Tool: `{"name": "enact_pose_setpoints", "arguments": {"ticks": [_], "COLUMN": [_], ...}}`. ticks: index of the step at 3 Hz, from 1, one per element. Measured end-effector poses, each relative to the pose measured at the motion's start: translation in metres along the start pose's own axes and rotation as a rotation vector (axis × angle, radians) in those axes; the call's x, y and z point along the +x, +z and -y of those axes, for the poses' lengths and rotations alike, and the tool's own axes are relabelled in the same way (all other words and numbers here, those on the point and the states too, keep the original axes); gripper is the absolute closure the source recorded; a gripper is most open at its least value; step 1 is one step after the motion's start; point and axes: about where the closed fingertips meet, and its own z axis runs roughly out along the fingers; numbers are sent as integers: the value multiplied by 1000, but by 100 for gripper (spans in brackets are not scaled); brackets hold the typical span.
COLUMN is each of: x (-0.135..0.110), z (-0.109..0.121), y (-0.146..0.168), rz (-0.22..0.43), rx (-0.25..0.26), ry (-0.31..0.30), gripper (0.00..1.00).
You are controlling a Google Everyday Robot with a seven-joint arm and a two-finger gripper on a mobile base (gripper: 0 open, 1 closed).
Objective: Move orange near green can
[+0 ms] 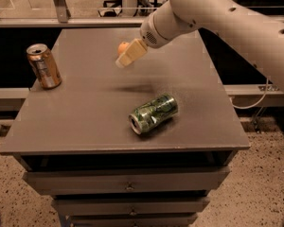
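The orange (122, 46) lies at the back middle of the grey table (85, 122), partly hidden behind my gripper. My gripper (125, 58), with tan fingers on a white arm reaching in from the upper right, hangs right in front of the orange, well above the tabletop. The green can (154, 112), with a pale leafy pattern, lies on its side near the front of the table. It is well apart from the orange and the gripper.
An orange-brown soda can (44, 66) stands upright near the table's left edge. Drawers (128, 181) sit under the tabletop. A rail and glass panels run behind the table. A cable hangs at the right.
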Motion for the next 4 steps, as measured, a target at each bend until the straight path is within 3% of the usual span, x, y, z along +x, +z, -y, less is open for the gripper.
{"name": "enact_pose_setpoints", "arguments": {"ticks": [2,4], "x": [-2,-7], "z": [16,15], "y": [61,90], "rz": [45,77], "rx": [-18,-53], "ry": [81,118], "gripper": [0,0]}}
